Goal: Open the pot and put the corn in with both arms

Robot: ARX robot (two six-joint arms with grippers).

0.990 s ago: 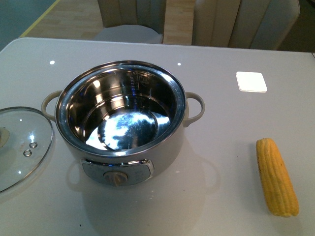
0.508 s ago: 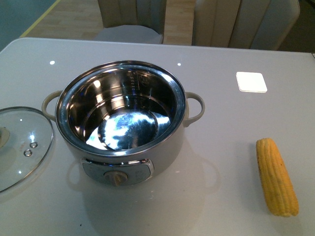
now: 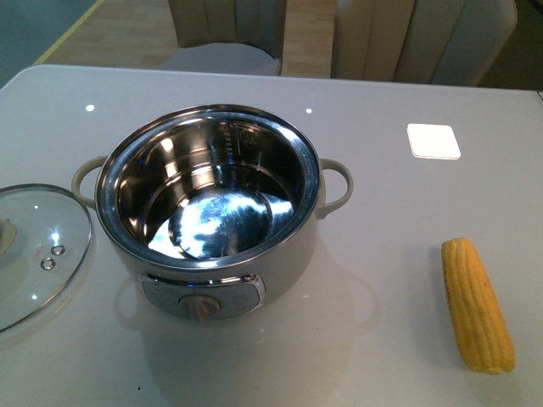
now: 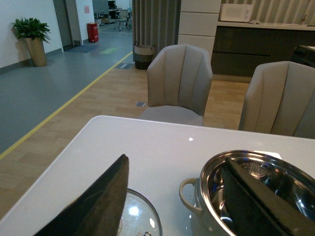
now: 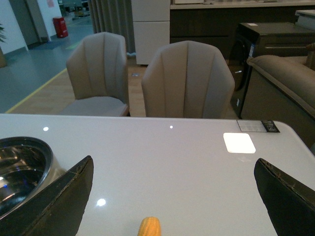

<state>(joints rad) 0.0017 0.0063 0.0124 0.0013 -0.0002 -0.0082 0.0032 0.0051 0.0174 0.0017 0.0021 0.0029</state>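
Front view: the corn [image 3: 478,305] lies on the surface [image 3: 390,212], well to the right of the pot [image 3: 288,254]. The pot stands open and empty, its glass lid [image 3: 38,246] laid at its left. Both arms' jaws are spread wide, holding nothing. Opening looks done; next, the right jaws should descend across the corn's middle, clench, and carry it over the pot.

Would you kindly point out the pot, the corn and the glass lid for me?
pot [image 3: 221,222], front view, steel inner floor.
corn [image 3: 477,303], front view, middle of the cob.
glass lid [image 3: 34,254], front view, clear glass pane.
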